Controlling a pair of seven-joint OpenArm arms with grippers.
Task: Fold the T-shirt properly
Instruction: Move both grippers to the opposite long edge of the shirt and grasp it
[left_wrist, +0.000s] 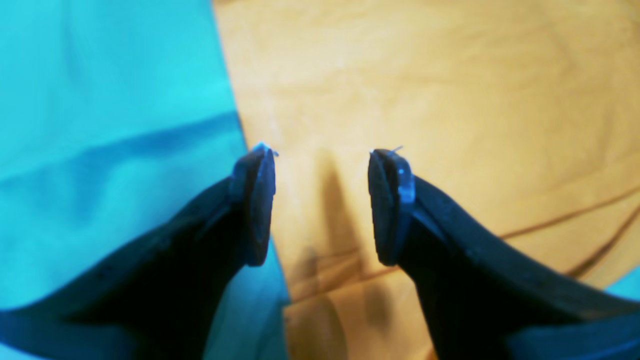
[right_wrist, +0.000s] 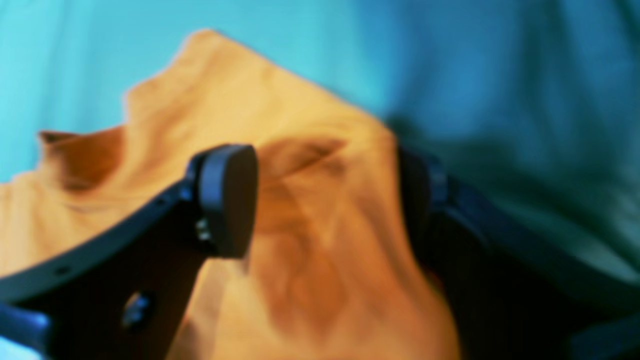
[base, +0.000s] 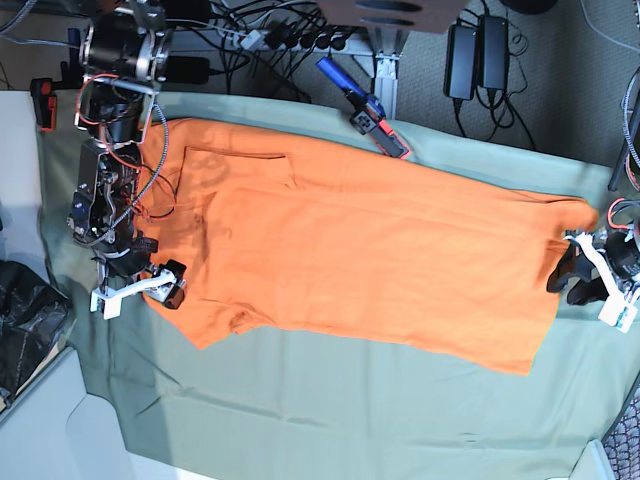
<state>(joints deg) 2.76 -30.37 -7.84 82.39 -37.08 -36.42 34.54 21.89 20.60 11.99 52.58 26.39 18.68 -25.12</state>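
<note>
The orange T-shirt (base: 370, 260) lies spread flat on the sage-green cloth (base: 300, 420), long side running left to right. My right gripper (base: 165, 283) is at the shirt's left edge. In the right wrist view it (right_wrist: 325, 195) stands open, with a raised fold of the shirt (right_wrist: 320, 260) between its fingers; the far finger is partly hidden by fabric. My left gripper (base: 575, 277) is at the shirt's right end. In the left wrist view it (left_wrist: 322, 160) is open and empty well above the shirt (left_wrist: 450, 100), beside the cloth (left_wrist: 100, 100).
A blue and red tool (base: 365, 105) lies at the cloth's back edge, touching the shirt. Cables and power bricks (base: 478, 50) crowd the floor behind. A black bag (base: 25, 310) sits at the left. The green cloth shows blue-tinted in the right wrist view (right_wrist: 500, 75).
</note>
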